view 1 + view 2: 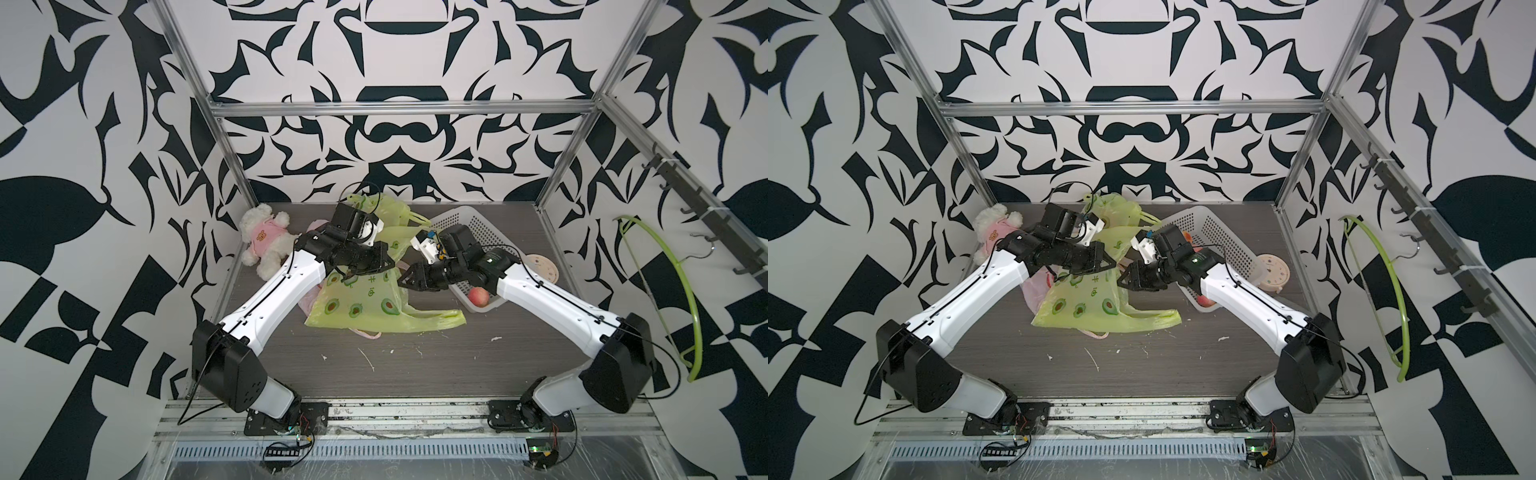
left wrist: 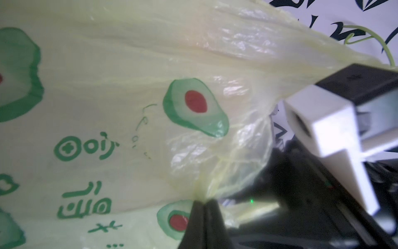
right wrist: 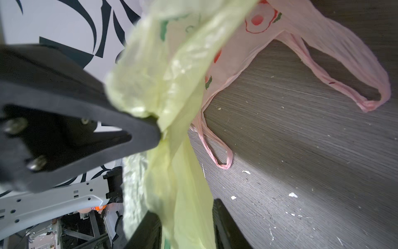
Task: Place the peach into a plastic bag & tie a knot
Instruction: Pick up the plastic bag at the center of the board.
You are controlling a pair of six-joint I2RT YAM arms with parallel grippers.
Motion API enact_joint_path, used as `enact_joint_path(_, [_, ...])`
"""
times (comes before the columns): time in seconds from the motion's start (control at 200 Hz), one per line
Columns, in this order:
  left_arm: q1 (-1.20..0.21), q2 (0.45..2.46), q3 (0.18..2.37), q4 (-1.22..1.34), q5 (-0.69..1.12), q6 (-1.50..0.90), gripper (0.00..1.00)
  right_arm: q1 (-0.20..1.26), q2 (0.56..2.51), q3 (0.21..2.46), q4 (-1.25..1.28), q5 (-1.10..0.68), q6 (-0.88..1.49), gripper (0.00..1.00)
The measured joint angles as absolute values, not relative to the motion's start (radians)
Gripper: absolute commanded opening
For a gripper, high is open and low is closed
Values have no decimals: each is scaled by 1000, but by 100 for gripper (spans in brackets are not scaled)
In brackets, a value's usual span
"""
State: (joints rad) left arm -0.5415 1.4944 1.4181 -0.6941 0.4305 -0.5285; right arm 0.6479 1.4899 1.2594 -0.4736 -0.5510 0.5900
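Green lettering (image 2: 86, 148) on yellow bag (image 2: 129, 54), unreadable

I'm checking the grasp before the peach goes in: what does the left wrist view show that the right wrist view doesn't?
Left wrist only: the avocado prints, sharp, and the right arm's white mount. Right wrist only: the pink bag on the table, and the right gripper's parted fingers. Both: the green bag pinched in the shut left gripper.

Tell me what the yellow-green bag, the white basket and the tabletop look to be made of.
yellow-green bag: thin plastic film, glossy, translucent, crinkled with glints.
white basket: probably rigid moulded plastic, matte, with perforated walls.
tabletop: grey wood-grain surface, likely laminate; matte, scuffed.
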Motion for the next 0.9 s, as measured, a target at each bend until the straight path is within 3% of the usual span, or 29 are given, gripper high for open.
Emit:
enact_joint_path(0.065, [-542,1489,1418,-688,436,-536,0,648,1504,1262,-464,-550,590,0])
enact_joint_path(0.815, [-376,1326,1301,-673,479,-530,0,499,1429,1173,-543,-370,590,0])
enact_joint_path(0.9, [-371,1323,1284,-669,496,-527,0,489,1428,1173,-573,-347,574,19])
